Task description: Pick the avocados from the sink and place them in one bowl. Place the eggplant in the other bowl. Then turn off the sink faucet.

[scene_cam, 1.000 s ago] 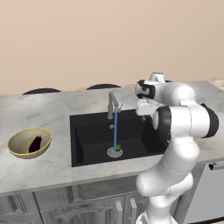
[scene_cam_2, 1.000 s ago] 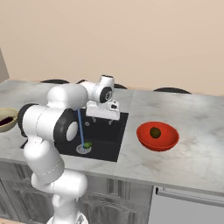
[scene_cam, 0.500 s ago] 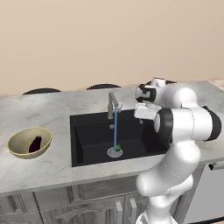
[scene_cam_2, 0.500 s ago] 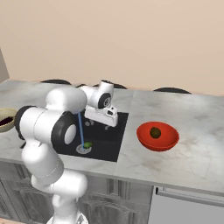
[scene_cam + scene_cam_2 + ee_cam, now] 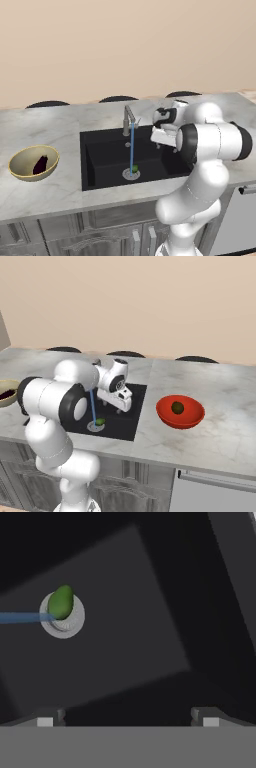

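The bright green avocado [image 5: 135, 169] [image 5: 100, 421] [image 5: 61, 602] rests on the silver drain [image 5: 67, 623] of the black sink [image 5: 102, 155] [image 5: 145, 637]. From the grey faucet [image 5: 128, 119] a thin blue stream [image 5: 132, 147] falls beside the fruit. My gripper [image 5: 160, 145] [image 5: 120, 407] [image 5: 127, 719] hangs open and empty over the basin's right part, apart from the avocado. The darker avocado [image 5: 177, 407] lies in the red bowl [image 5: 164, 413]. The eggplant [image 5: 41, 164] lies in the tan bowl [image 5: 17, 172] [image 5: 11, 401].
Grey marble counter [image 5: 45, 127] surrounds the sink. Dark chair backs [image 5: 118, 99] show behind the far edge. Cabinet fronts [image 5: 75, 235] run below the near edge, with a light appliance panel [image 5: 215, 496] at the right.
My hand has come down from above the counter's far side toward the sink basin. The avocados, eggplant and bowls have stayed put, and the water still runs.
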